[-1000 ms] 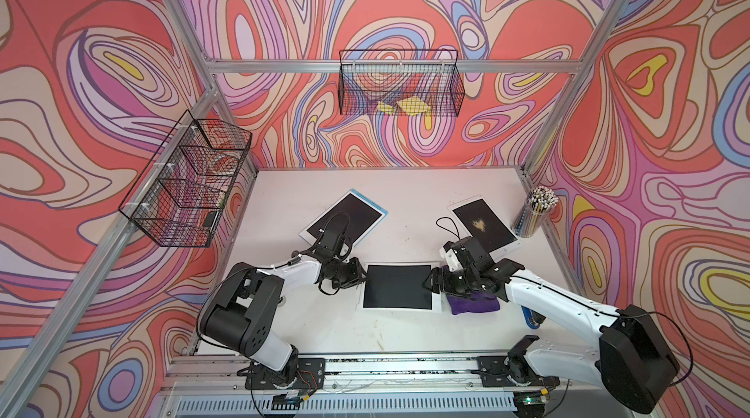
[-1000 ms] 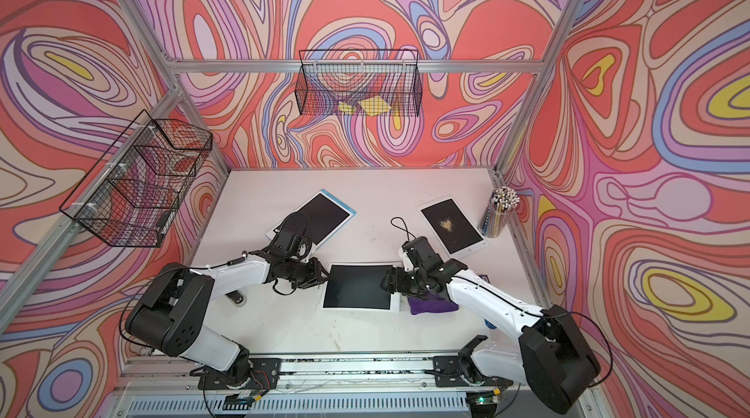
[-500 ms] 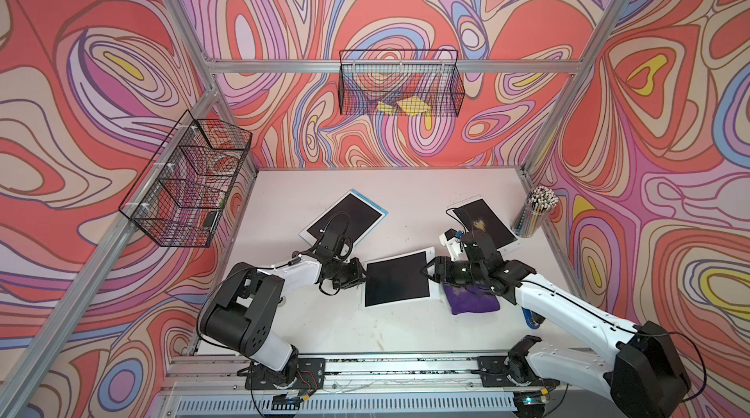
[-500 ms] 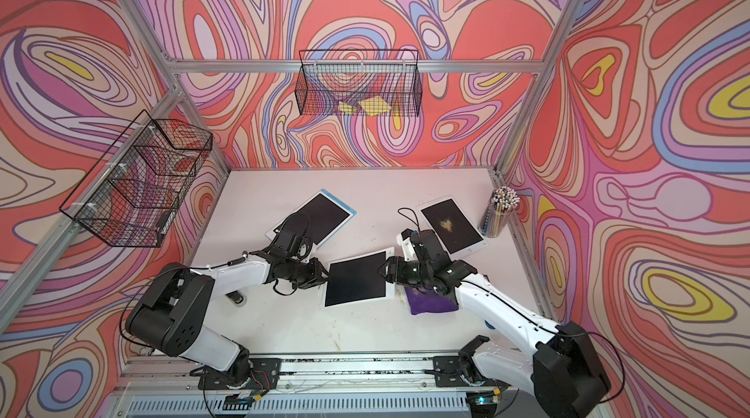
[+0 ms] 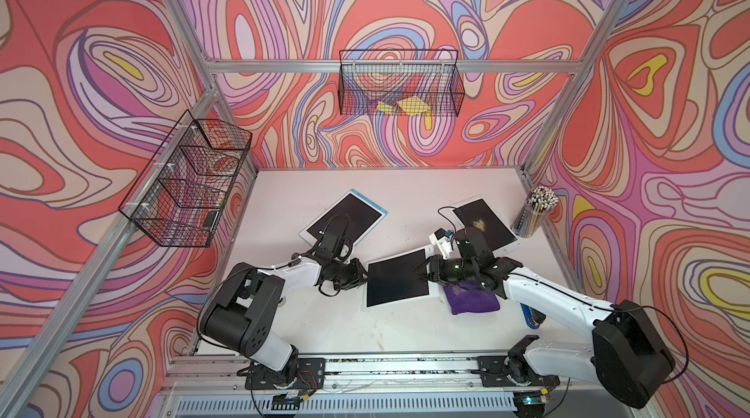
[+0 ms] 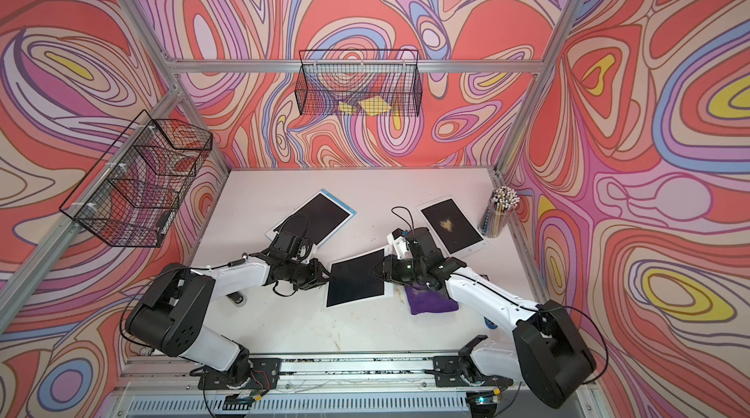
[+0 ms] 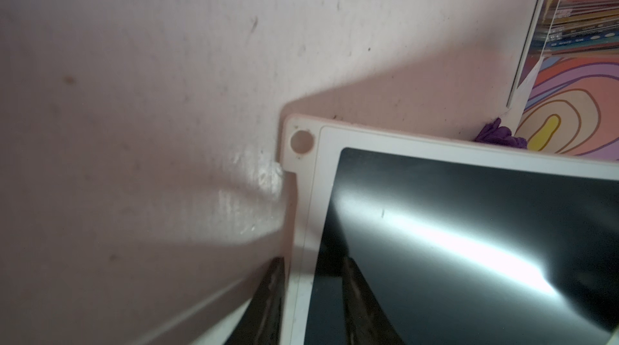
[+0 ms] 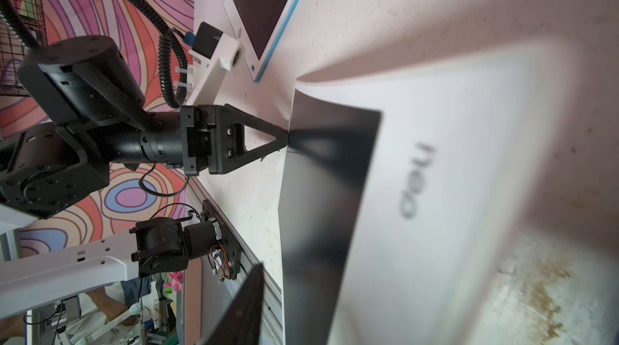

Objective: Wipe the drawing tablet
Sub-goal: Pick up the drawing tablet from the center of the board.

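Observation:
The drawing tablet point(image 5: 395, 280) point(image 6: 355, 280) is white-framed with a black screen. It hangs slanted just above the table's middle. My left gripper point(image 5: 365, 274) point(image 6: 324, 274) is shut on its left edge, and in the left wrist view a dark finger point(image 7: 271, 279) lies on either side of the bezel point(image 7: 301, 226). My right gripper point(image 5: 420, 270) point(image 6: 375, 272) has closed on the right edge. In the right wrist view the tablet point(image 8: 435, 192) fills the frame beside one dark finger point(image 8: 244, 303); the other finger is hidden. A purple cloth point(image 5: 473, 300) point(image 6: 430, 300) lies loose under the right arm.
A blue-edged tablet point(image 5: 349, 219) lies at the back left. A tablet with a yellowish smudge point(image 5: 485, 229) lies at the back right, next to a cup of pencils point(image 5: 535, 213). Wire baskets hang on the back wall point(image 5: 399, 87) and the left wall point(image 5: 190, 180).
The tablet went from flat and square to slanted, its right end swung toward the back. My right gripper closed on that edge. The left gripper kept its hold.

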You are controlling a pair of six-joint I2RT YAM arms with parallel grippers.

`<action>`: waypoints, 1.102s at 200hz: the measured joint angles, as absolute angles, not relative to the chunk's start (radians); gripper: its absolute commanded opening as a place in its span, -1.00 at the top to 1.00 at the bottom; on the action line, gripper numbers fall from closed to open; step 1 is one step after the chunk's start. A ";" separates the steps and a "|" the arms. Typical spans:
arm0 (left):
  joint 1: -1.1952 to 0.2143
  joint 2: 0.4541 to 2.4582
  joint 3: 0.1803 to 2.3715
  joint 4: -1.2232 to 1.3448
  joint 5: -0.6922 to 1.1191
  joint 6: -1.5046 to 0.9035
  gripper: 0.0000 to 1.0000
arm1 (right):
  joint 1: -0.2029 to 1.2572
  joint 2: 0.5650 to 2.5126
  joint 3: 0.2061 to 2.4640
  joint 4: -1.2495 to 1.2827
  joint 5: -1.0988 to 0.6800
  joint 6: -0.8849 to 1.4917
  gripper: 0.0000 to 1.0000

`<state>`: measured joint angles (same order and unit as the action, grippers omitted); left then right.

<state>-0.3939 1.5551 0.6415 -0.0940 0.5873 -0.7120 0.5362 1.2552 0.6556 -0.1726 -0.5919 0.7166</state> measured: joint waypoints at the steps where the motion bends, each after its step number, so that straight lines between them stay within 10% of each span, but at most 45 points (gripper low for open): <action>1: -0.394 1.555 0.641 -0.094 0.587 -0.712 0.36 | 0.536 1.255 0.656 -0.173 -0.592 0.716 0.56; 102: -0.392 1.520 0.662 -0.142 0.581 -0.708 0.34 | 0.533 1.255 0.693 -0.200 -0.603 0.738 1.00; 220: -0.389 1.144 0.685 -0.110 0.610 -0.837 0.03 | 0.448 1.253 0.824 -0.245 -0.595 0.736 1.00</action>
<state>-0.3889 1.1442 0.6846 -0.1104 0.6098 -0.8368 0.4477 1.2526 0.8238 -0.2451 -0.5945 0.7361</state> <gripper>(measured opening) 0.480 0.070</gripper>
